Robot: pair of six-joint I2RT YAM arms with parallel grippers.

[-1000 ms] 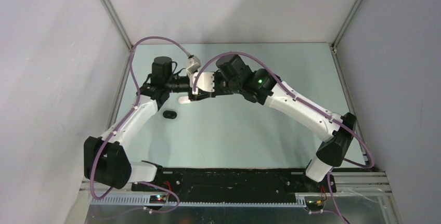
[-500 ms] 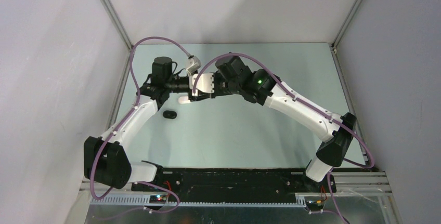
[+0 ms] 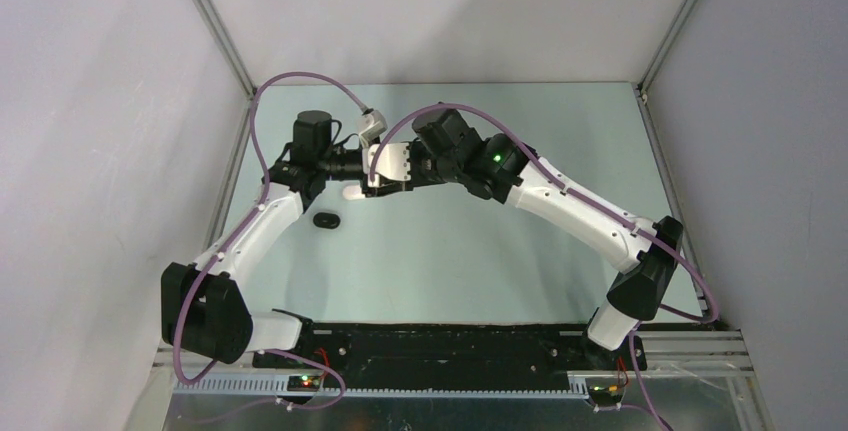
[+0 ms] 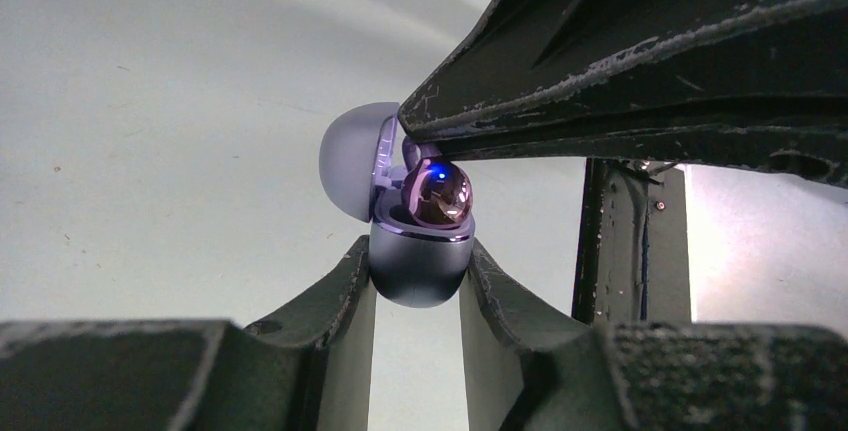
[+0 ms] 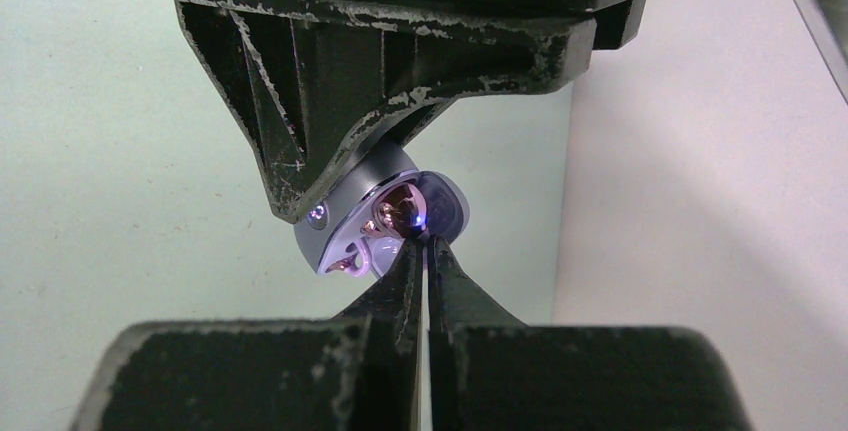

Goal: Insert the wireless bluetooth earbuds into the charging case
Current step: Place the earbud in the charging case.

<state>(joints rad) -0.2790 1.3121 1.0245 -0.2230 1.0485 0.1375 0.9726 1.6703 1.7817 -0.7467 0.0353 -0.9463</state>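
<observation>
the open lavender charging case (image 5: 335, 236) is gripped steady between the fingers of the left end effector (image 4: 420, 261). a shiny earbud (image 4: 438, 196) is seated in its cup, right at the tips of the right end effector (image 5: 422, 251), which is pinched together, likely to push it home.

One lavender case (image 4: 420, 266), two other cases (image 3: 325, 219) (image 3: 350, 192), one earbud (image 4: 437, 194)

Charging case (image 4: 418, 269) lavender-grey, satin; its lid (image 4: 348, 159) same outside, paler violet inside. Earbud (image 4: 438, 196) glossy purple-bronze with a blue light. Fingers (image 4: 310, 321) black, edges scuffed whitish. Tabletop (image 3: 480, 251) pale mint. Arm cables (image 3: 300, 74) purple. Small oval case (image 3: 325, 219) black.
</observation>
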